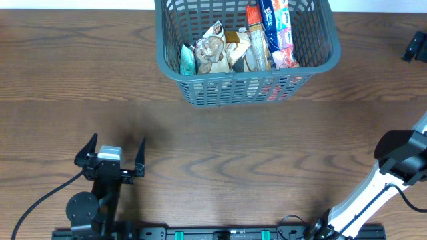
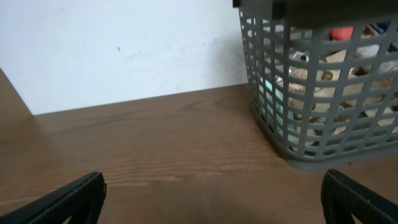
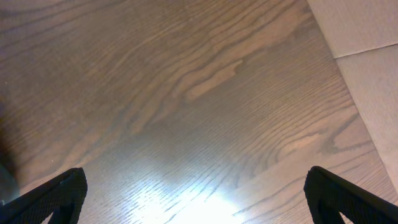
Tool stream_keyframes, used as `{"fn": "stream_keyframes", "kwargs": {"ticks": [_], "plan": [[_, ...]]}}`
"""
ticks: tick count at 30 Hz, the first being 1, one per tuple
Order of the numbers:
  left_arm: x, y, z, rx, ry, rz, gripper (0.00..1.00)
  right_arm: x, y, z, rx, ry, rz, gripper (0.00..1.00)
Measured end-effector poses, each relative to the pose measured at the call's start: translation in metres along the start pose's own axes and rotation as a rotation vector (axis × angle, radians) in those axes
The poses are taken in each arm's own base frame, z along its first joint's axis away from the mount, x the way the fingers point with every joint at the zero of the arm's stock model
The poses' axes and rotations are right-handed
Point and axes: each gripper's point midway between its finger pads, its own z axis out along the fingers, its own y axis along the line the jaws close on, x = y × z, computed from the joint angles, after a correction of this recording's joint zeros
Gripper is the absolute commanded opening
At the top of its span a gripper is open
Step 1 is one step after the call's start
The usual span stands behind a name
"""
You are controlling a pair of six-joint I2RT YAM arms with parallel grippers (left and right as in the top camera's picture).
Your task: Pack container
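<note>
The container (image 1: 200,93) is a dark grey-blue lattice basket at the back centre of the table, holding several snack packets (image 1: 230,50). It also shows in the left wrist view (image 2: 273,118) at the upper right. My left gripper (image 1: 111,152) is open and empty at the front left, well short of the basket; its fingers (image 2: 211,199) frame bare wood. My right gripper (image 3: 196,196) is open and empty over bare wood; in the overhead view only its arm (image 1: 400,157) and a fingertip show at the right edge.
A wooden table (image 1: 267,153) spans the scene. A pale wall (image 2: 124,50) stands behind it. The table's right edge and the floor (image 3: 367,37) show in the right wrist view. A dark fingertip of my right gripper shows at the far right edge.
</note>
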Motion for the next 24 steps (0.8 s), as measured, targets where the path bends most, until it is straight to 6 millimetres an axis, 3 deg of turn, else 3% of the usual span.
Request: {"fn": "stream_keyframes", "kwargs": {"ticks": [9,17,24], "plan": [[0.024,-0.002,0.009,0.005,0.032,-0.019,0.99,0.0,0.0,0.0,0.0,0.0,0.0,0.99],[0.052,-0.003,0.014,-0.005,0.089,-0.151,0.99,0.0,0.0,0.0,0.0,0.0,0.0,0.99],[0.053,0.003,0.014,-0.044,0.088,-0.22,0.99,0.0,0.0,0.0,0.0,0.0,0.0,0.99]]}}
